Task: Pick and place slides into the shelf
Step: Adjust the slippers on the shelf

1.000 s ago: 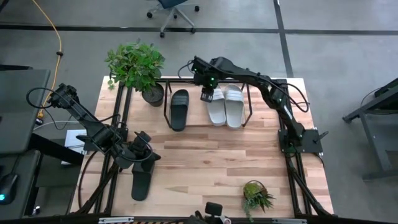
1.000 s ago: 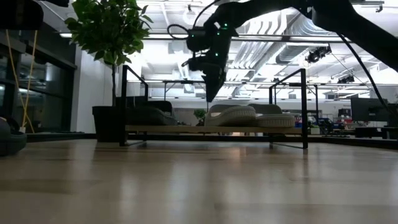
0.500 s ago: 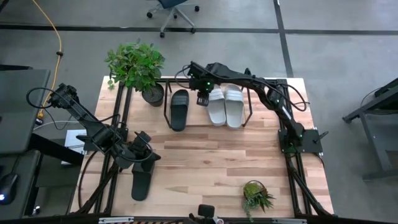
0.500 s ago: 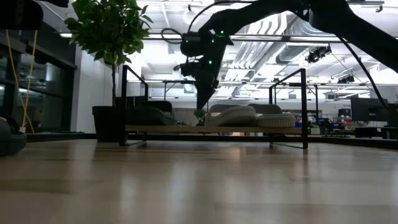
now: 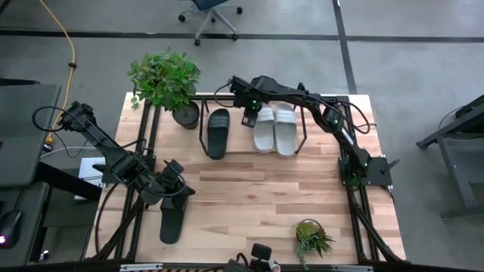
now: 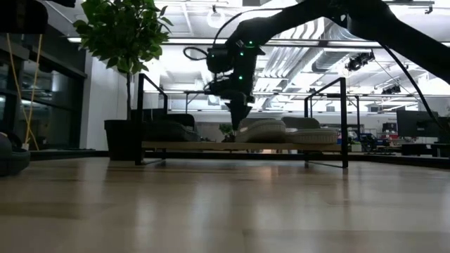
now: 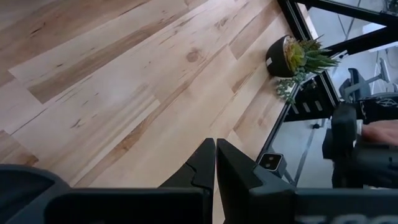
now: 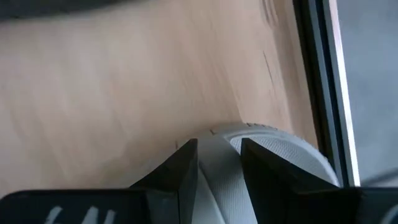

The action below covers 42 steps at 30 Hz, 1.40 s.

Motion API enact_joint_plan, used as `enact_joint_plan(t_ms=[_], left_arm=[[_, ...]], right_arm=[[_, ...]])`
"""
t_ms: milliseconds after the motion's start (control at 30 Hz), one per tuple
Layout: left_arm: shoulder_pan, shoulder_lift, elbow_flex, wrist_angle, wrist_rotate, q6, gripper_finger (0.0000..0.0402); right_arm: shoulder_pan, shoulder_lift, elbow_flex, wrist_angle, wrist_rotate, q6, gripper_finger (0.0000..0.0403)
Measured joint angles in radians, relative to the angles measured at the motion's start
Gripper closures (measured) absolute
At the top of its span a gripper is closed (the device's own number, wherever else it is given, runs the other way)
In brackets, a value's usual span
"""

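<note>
Four slides are counted. Three lie on the shelf (image 5: 302, 143): one black slide (image 5: 218, 133) at the plant end and two grey slides (image 5: 274, 128) side by side at the other, long axes running across the shelf's depth. A vacant slot is left between the black one and the grey pair. The fourth slide (image 5: 170, 221) lies off the shelf, on the table (image 5: 249, 196) near the front left corner, long axis running front to back.

The right gripper (image 5: 248, 119) is lowered at the inner grey slide (image 8: 249, 158); in the right wrist view its fingers (image 8: 180, 165) straddle the sandal's edge, not gripping it. Whether this is a pick or an adjustment cannot be judged.

The left gripper (image 5: 171, 190) is seen closed and empty in its wrist view, high above the table. The left arm is much the nearer; the pick is judged to fall to it.
</note>
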Motion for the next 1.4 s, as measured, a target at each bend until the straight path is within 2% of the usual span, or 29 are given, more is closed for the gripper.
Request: enact_joint_plan(t_ms=[200, 433, 700, 833, 1133, 1400], left_arm=[[0.000, 0.000, 0.000, 0.000, 0.001, 0.000, 0.0396], [0.000, 0.000, 0.000, -0.001, 0.000, 0.000, 0.0396], [0.000, 0.000, 0.000, -0.001, 0.001, 0.000, 0.0396], [0.000, 0.000, 0.000, -0.001, 0.001, 0.000, 0.0396], [0.000, 0.000, 0.000, -0.007, 0.001, 0.000, 0.0396], [0.000, 0.000, 0.000, -0.008, 0.001, 0.000, 0.0396]], right_arm=[[-0.011, 0.000, 0.000, -0.057, 0.012, 0.025, 0.0289], [0.009, 0.000, 0.000, -0.010, -0.080, -0.027, 0.0289], [0.035, 0.000, 0.000, 0.018, -0.132, -0.047, 0.0289], [0.062, 0.000, 0.000, 0.059, -0.187, -0.037, 0.0289], [0.114, 0.000, 0.000, 0.191, -0.188, -0.030, 0.0289], [0.113, 0.001, 0.000, 0.269, -0.221, 0.035, 0.0289]])
